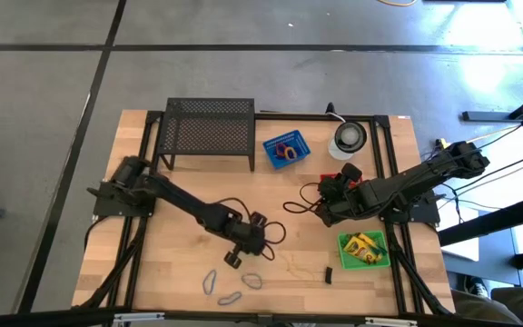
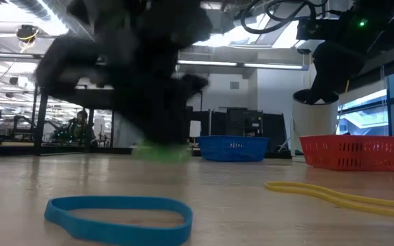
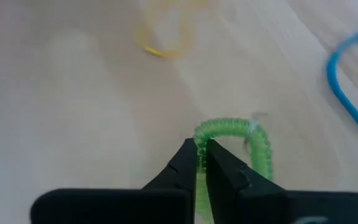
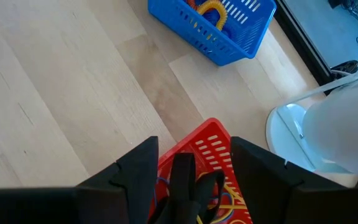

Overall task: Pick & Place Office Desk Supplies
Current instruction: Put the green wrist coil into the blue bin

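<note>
High view: we see the left gripper [image 1: 235, 258] low over the table's front, just beside the loose bands [image 1: 228, 285].

Left wrist view: its fingers [image 3: 188, 168] pinch a green coiled band [image 3: 247, 138] lifted off the wood.

Right wrist view: the right gripper [image 4: 194, 168] stands wide, empty, directly above the red basket [image 4: 211, 147].

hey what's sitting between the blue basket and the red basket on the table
Nothing sits there. In the right wrist view the stretch between the blue basket and the red basket is bare wooden table; the right claw hangs over the red one.
</note>
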Tool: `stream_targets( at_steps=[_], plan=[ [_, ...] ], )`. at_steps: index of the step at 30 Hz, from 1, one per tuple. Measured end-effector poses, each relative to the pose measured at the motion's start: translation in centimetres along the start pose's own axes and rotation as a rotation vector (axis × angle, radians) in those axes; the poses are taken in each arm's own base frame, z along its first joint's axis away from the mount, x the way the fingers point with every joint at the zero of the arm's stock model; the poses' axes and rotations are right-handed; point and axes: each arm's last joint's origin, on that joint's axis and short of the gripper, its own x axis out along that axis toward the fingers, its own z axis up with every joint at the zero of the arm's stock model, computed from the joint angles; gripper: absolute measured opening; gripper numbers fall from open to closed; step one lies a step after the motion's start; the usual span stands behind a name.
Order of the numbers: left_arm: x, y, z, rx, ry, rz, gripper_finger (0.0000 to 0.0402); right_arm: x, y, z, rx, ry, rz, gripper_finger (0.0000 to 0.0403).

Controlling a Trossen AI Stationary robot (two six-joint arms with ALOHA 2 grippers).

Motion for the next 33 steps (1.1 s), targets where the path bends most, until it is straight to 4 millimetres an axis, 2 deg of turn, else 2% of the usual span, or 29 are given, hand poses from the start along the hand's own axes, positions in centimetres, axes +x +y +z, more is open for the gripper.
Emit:
stream_targets(
  at_steps=[7, 12, 15, 24, 29, 33],
  plan=[
    [-5.1, 0.7, 1.6, -0.002, -0.084, 0.22, 0.0013, 0.0, 0.2, 0.2, 0.029, -0.014, 0.014, 0.02],
    [-7.9, 0.3, 2.3, 0.004, -0.125, 0.371, 0.0012, -0.1, 1.0, 1.3, 0.113, -0.133, 0.063, 0.02],
    [-9.4, 0.0, 2.7, -0.03, -0.15, 0.5, 0.0012, -0.3, 1.7, 2.2, 0.107, -0.209, 0.121, 0.02],
    [-10.9, -0.1, 2.6, -0.26, -0.178, 0.873, 0.0014, -1.5, 3.2, 4.3, 0.036, -0.385, 0.297, 0.02],
    [-11.3, 0.3, 2.7, -0.399, -0.236, 1.017, 0.0015, -2.3, 3.9, 5.0, -0.016, -0.458, 0.404, 0.02],
    [-11.5, 0.4, 3.1, -0.466, -0.3, 1.043, 0.0015, -2.6, 4.4, 5.5, -0.034, -0.512, 0.472, 0.02]
  ],
)
